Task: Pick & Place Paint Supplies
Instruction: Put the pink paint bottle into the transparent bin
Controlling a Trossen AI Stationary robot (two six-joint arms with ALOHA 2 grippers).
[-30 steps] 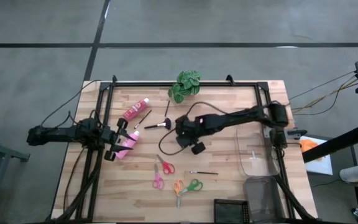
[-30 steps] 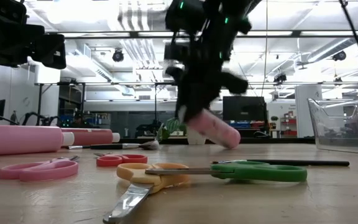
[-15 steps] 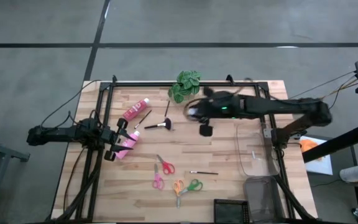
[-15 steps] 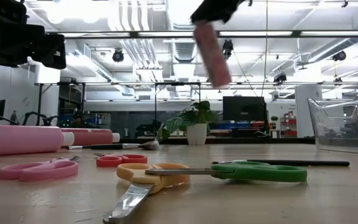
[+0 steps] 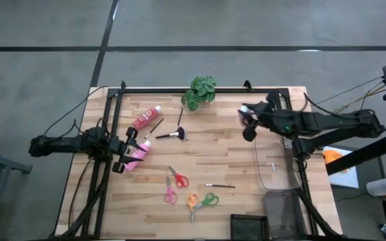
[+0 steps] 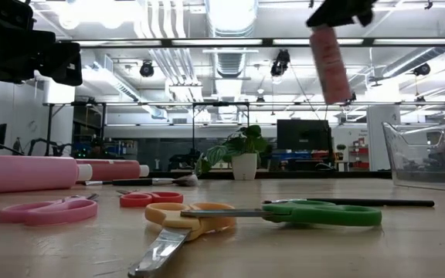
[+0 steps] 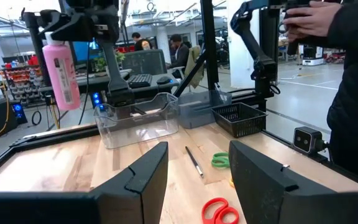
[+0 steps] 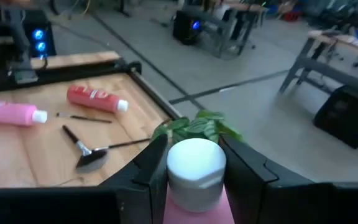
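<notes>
Looking from above, the right gripper (image 5: pixel 246 119) was over the table's right part, near the clear bin (image 5: pixel 273 166), while the left gripper (image 5: pixel 127 152) waited at the left side beside a pink bottle (image 5: pixel 138 154) lying on the wood, and a red bottle (image 5: pixel 146 118) and a fan brush (image 5: pixel 171 135) lay further in. In the low view, the carried pink bottle (image 6: pixel 330 54) hung high above the table, well clear of the scissors (image 6: pixel 315 212). In the wrist views, the right fingers (image 8: pixel 145 168) were closed on this bottle just below its white cap (image 8: pixel 196 163), and the left fingers (image 7: pixel 143 180) stood partly apart with nothing between them.

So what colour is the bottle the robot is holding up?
Pink bottle with a white cap, clearest in the right wrist view.
</notes>
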